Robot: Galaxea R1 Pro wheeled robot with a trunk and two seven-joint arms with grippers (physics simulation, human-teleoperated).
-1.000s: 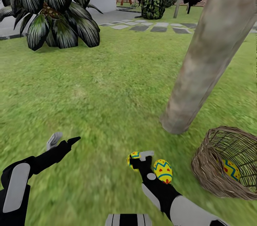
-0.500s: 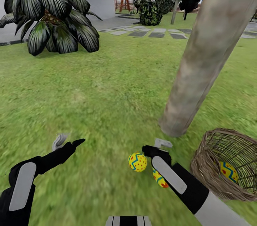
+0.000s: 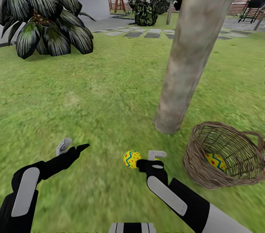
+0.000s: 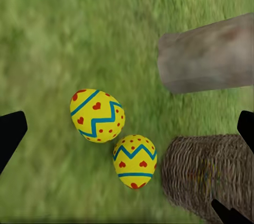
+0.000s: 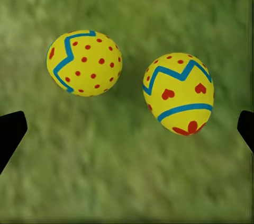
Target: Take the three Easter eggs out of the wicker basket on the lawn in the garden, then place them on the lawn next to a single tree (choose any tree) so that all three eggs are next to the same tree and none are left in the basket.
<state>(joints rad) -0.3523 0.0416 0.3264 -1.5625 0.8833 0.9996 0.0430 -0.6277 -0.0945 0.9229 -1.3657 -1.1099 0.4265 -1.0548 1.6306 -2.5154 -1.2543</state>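
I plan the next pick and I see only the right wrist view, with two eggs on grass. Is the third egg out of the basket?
Observer: No. In the head view the third egg lies inside the basket.
Operator: Is the basket upright?
Observer: Yes, it is upright, its opening facing up, beside the tree trunk.
Operator: Are my two eggs near that tree?
Observer: Yes. The left wrist view shows both eggs, one and the other, on the grass close to the trunk base and the basket.
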